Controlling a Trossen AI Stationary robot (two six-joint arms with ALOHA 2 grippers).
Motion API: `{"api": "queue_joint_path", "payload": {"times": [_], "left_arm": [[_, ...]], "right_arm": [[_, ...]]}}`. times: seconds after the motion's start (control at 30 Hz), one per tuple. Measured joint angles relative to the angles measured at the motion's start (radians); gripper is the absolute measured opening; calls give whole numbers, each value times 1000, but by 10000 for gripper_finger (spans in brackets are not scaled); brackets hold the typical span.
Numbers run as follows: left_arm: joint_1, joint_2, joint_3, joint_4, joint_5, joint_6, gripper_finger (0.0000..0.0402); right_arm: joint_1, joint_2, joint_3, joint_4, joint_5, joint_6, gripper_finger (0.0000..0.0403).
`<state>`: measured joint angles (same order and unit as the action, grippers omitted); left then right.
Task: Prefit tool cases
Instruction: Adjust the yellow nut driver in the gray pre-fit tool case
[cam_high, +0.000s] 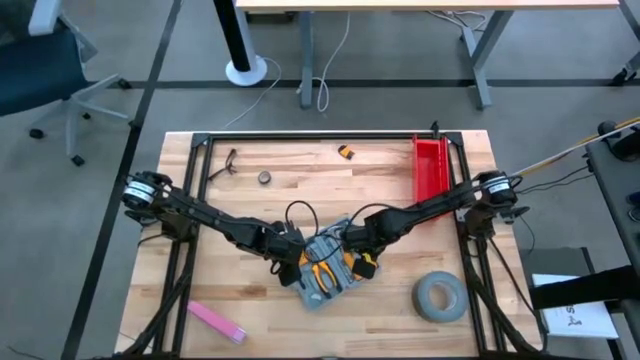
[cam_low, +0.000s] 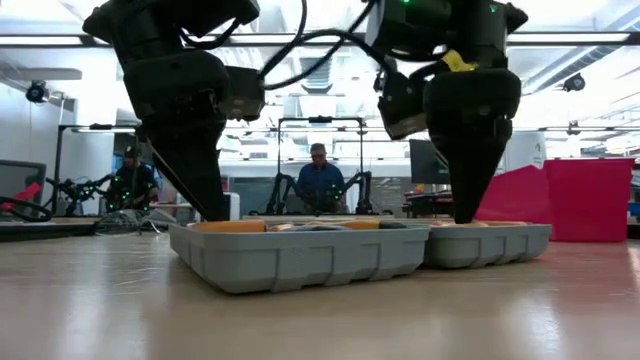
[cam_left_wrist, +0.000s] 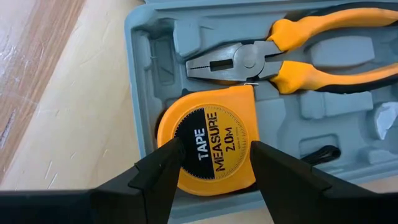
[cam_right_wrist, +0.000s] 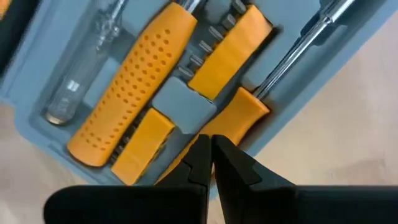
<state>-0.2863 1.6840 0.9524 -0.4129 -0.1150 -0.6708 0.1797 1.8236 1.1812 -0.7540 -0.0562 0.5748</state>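
The blue-grey tool case (cam_high: 325, 268) lay open near the middle of the wooden table (cam_high: 250, 210), both halves flat. The left gripper (cam_left_wrist: 214, 163) hung over its tape measure (cam_left_wrist: 208, 144), fingers spread to either side of the yellow body marked "TAPE MEASURE 2.0M", perhaps just touching it. Pliers (cam_left_wrist: 292, 53) sat in the recess beside. The right gripper (cam_right_wrist: 210, 155), fingers pressed together, pointed at the orange-handled tools (cam_right_wrist: 134, 81).
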Motion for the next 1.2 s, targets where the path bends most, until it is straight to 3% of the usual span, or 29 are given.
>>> {"api": "queue_joint_path", "payload": {"times": [0.4,0.73,0.93,1.2], "left_arm": [[0,0,1,-2,0,3,204],[0,0,1,-3,0,3,204],[0,0,2,-7,0,3,204],[0,-4,2,-21,0,4,204]], "right_arm": [[-3,-72,50,-41,30,11,0],[-14,-27,27,-15,55,-16,0],[-44,63,-29,90,-57,-23,0],[-41,-55,31,25,16,-14,0]]}}
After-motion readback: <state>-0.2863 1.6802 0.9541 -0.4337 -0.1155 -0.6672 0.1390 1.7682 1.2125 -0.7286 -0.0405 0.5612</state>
